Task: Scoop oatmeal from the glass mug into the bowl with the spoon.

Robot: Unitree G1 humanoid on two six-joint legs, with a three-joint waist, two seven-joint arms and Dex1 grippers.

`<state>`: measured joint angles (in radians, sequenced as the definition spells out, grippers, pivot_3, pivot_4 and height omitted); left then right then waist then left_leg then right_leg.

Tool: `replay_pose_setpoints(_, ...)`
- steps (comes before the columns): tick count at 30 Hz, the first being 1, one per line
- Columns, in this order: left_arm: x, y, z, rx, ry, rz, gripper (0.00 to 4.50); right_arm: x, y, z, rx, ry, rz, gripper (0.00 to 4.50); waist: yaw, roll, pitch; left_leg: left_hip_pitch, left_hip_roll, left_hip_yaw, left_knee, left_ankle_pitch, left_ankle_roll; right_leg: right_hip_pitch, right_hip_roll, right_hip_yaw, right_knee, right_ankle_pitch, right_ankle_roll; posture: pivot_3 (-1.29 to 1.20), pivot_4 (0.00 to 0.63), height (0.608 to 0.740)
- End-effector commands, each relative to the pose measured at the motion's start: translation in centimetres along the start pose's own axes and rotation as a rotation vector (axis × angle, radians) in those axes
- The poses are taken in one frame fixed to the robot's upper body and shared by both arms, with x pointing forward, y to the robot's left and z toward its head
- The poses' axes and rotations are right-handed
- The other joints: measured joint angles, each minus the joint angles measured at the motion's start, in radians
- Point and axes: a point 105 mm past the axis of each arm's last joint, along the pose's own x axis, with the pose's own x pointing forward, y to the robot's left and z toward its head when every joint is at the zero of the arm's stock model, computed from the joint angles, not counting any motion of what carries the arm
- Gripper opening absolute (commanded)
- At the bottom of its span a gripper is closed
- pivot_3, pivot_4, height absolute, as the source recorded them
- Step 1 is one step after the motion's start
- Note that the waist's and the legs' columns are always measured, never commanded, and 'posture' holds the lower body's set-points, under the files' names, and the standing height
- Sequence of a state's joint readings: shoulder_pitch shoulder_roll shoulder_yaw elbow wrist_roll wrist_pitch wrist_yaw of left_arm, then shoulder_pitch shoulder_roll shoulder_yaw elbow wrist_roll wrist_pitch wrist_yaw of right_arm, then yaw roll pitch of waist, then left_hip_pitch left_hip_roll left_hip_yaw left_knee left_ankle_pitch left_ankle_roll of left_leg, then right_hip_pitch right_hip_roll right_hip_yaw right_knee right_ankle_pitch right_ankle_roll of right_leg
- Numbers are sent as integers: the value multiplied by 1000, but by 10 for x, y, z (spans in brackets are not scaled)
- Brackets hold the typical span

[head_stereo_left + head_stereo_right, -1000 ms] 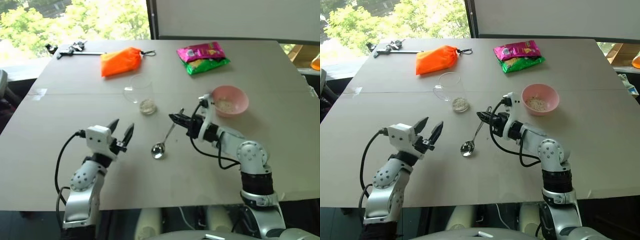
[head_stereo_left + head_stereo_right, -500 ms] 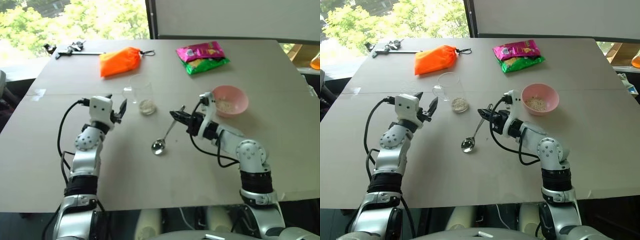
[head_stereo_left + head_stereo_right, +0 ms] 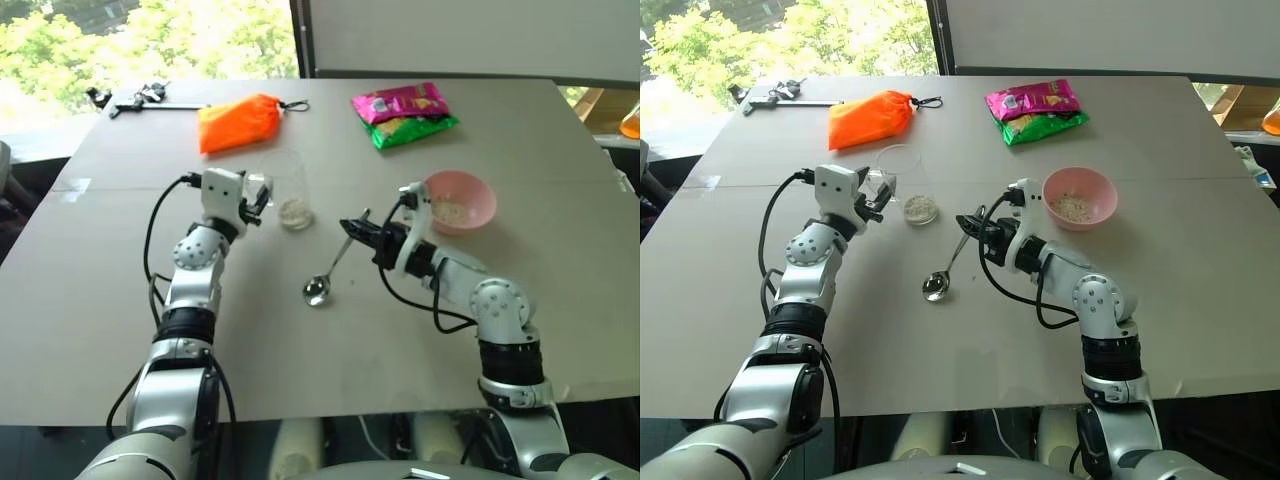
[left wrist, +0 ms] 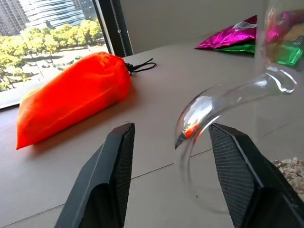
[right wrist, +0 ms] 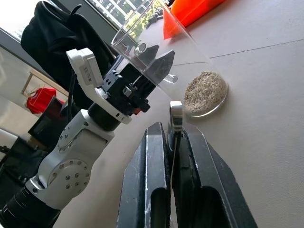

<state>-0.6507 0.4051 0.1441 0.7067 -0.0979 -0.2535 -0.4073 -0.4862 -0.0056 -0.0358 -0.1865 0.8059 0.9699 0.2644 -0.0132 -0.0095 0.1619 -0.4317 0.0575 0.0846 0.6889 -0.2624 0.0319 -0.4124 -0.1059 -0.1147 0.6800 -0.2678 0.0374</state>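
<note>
L gripper (image 4: 168, 156) level, straddling glass mug (image 3: 285, 190) handle.

Head pair overhead; wrist cams close, shared glass mug (image 4: 266, 118).

Bare table (image 3: 120, 290) around the spoon (image 3: 328, 274); glass mug (image 3: 285, 190) and bowl (image 3: 459, 201) flanking it.

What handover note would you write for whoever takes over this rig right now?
Left pincer: open, fingers either side of the mug's handle, not yet closed on it.
Right pincer: shut on the spoon handle; spoon's scoop end rests on the table.
Mug stands upright with oatmeal at the bottom.
Bowl, beside the right arm, already holds some oatmeal.
Left: grip the handle, steady the mug, scoop more oatmeal into the bowl.
</note>
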Motion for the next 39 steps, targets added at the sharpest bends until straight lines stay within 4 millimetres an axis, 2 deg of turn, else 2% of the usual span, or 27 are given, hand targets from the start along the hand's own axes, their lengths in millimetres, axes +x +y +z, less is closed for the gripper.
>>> replay_pose_setpoints(1,6,2,13,22,-45,5,1098,-1,7,10,-38,-38,18,0,0,0,0,0,0,0,0,0,0,0,0,0,0,0,0,0,150,696)
replay_pose_setpoints(2,6,2,12,22,-46,5,392,-1,7,10,-40,-39,17,0,0,-1,0,0,0,0,0,0,0,0,0,0,0,0,0,0,150,696)
replay_pose_setpoints(3,7,2,12,22,-46,4,57,-1,7,11,-45,-41,16,0,0,-2,-1,0,0,0,0,0,0,0,0,0,0,0,0,0,150,696)
replay_pose_setpoints(8,7,0,11,30,-43,-12,57,0,12,28,-93,-79,24,0,-5,-1,-2,2,0,1,0,0,0,0,0,2,2,0,0,0,150,696)
replay_pose_setpoints(10,8,-5,12,26,-48,-32,57,1,13,48,-155,-124,12,0,-5,-1,-2,2,0,1,0,0,0,0,0,2,2,0,0,0,150,696)
replay_pose_setpoints(14,8,-19,15,11,-56,-94,57,2,19,110,-306,-265,-37,0,-4,-1,-2,2,0,2,1,0,0,0,0,2,2,0,0,0,150,696)
replay_pose_setpoints(16,8,-25,18,16,-62,-119,57,1,31,137,-365,-322,-23,0,0,-1,-2,1,0,2,0,0,0,0,0,2,2,0,0,0,150,696)
replay_pose_setpoints(19,9,-33,20,18,-64,-147,57,3,48,161,-422,-373,14,0,1,-1,-2,0,0,2,0,0,0,-1,0,1,0,0,0,0,150,696)
replay_pose_setpoints(21,10,-39,22,23,-68,-168,57,5,60,170,-449,-389,48,0,2,-1,-2,0,0,2,0,0,0,-1,0,1,0,0,0,0,150,696)
replay_pose_setpoints(25,9,-49,25,67,-79,-224,57,18,69,158,-486,-352,89,0,2,-1,-2,0,0,2,0,0,0,-1,-1,1,0,0,0,0,150,696)
replay_pose_setpoints(31,7,-60,32,106,-115,-301,57,36,49,129,-658,-244,11,0,2,-1,-2,0,0,3,0,0,0,-1,-1,1,0,0,0,0,150,696)
replay_pose_setpoints(35,7,-70,40,129,-132,-354,57,46,38,102,-847,-134,-2,0,3,-1,-2,0,0,2,0,0,0,-1,-1,1,0,0,0,0,150,696)
replay_pose_setpoints(36,7,-70,41,129,-133,-357,57,47,37,98,-858,-125,-2,0,3,-1,-2,0,0,2,0,0,0,-1,-1,1,0,0,0,0,150,696)
replay_pose_setpoints(39,10,-74,48,137,-136,-376,57,54,32,69,-831,-43,20,0,2,-1,-2,0,0,2,0,0,0,-1,-1,1,0,0,0,0,150,696)
